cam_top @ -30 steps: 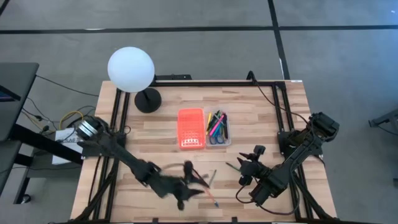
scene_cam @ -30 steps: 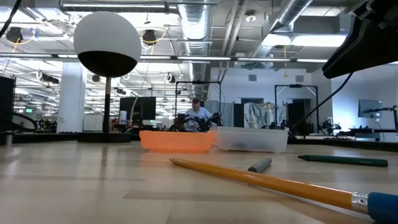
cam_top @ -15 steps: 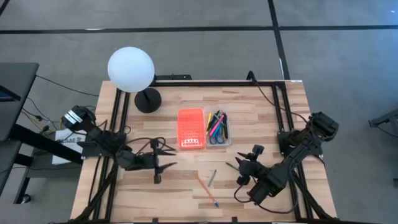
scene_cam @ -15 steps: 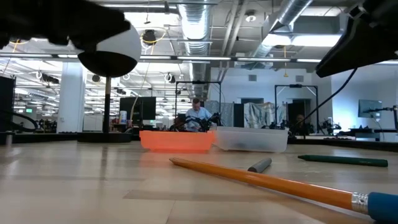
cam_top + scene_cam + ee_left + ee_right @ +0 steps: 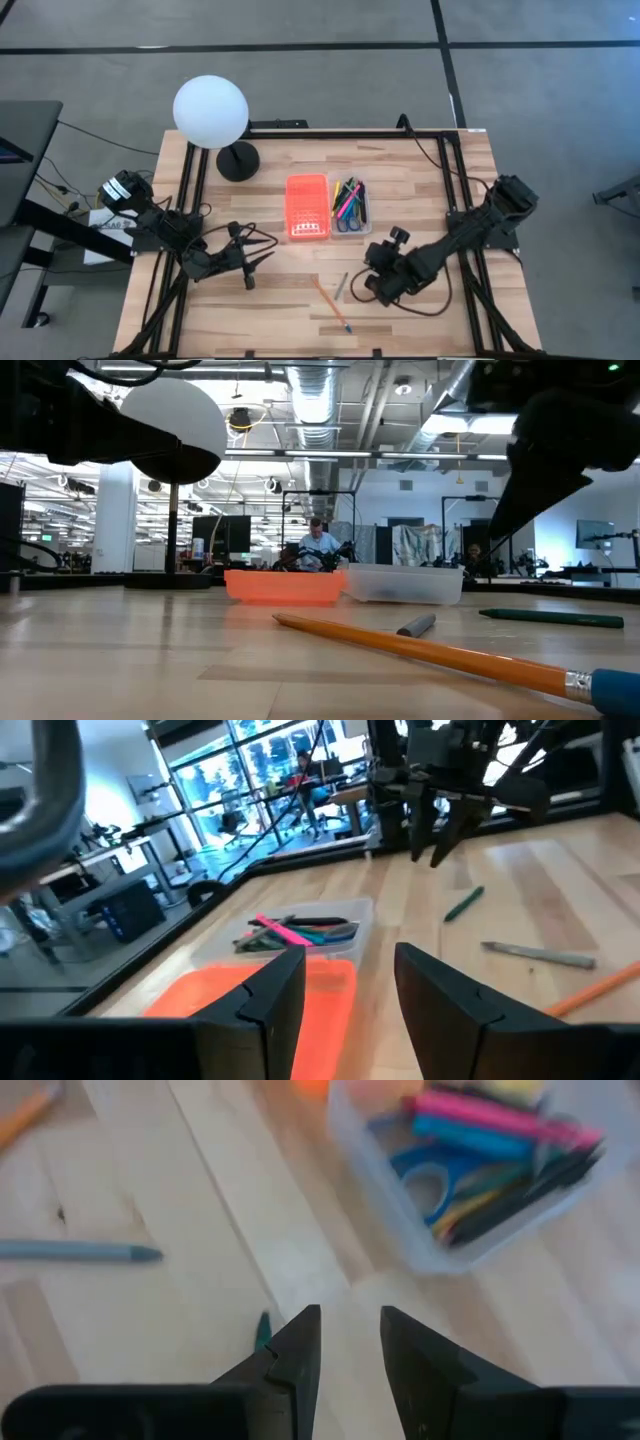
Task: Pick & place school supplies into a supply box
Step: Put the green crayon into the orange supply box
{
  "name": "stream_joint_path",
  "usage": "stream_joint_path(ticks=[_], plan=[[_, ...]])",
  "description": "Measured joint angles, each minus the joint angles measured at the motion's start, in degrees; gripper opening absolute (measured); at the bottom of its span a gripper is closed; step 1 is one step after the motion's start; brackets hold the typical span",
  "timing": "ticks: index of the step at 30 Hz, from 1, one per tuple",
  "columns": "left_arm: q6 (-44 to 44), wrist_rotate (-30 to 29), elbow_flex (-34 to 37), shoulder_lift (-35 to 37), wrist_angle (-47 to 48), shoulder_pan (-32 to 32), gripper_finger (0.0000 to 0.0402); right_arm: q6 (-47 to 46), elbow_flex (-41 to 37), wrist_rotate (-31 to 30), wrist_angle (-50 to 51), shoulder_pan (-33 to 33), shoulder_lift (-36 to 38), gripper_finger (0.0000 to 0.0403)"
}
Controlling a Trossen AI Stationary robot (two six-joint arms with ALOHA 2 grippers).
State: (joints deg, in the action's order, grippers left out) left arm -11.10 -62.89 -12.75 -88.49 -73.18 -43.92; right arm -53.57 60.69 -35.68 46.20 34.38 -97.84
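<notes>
The green pen (image 5: 262,1330) is mostly hidden behind the right gripper's fingers (image 5: 296,1350); the pencil (image 5: 440,655) runs off frame.

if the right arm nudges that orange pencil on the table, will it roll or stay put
The orange pencil is long, thin and lies flat on bare wood, so it would probably roll or pivot if nudged sideways. It looks stiff and light, likely easy to lift. The right gripper hovers near it, fingers apart, so a narrow shaft could slip if pinched off-centre.

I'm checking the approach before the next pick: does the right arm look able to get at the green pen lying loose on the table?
Probably yes. The right gripper, open, hovers just above the green pen, with bare table around it and nothing between.
</notes>
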Motion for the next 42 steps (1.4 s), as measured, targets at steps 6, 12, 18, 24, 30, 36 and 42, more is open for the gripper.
stream_joint_path(ticks=[6,12,18,24,30,36,42], plan=[[-1.6,-0.1,0.0,0.0,0.2,0.0,0.0150,0.9,0.0,2.9,0.0,-1.6,0.0,0.0100],[-1.7,-0.1,0.0,0.0,0.4,0.0,0.0151,1.6,0.0,7.1,0.0,-1.0,0.0,0.0100],[-1.6,-0.1,0.0,0.0,0.4,0.0,0.0151,2.1,-3.4,9.1,-5.1,-0.2,0.0,0.0100],[-1.4,-0.1,0.0,0.0,0.4,0.0,0.0151,3.5,-8.9,9.2,-12.6,0.4,0.0,0.0100],[-1.4,-0.1,0.0,0.0,0.4,0.0,0.0151,3.5,-10.6,10.9,-15.2,0.5,0.0,0.0100],[-1.2,0.0,0.0,0.0,0.4,0.0,0.0150,1.6,-13.2,11.6,-18.3,0.0,0.0,0.0100],[-1.1,0.0,0.0,0.0,0.4,0.0,0.0150,1.5,-14.0,12.8,-18.8,-0.8,0.1,0.0100]])
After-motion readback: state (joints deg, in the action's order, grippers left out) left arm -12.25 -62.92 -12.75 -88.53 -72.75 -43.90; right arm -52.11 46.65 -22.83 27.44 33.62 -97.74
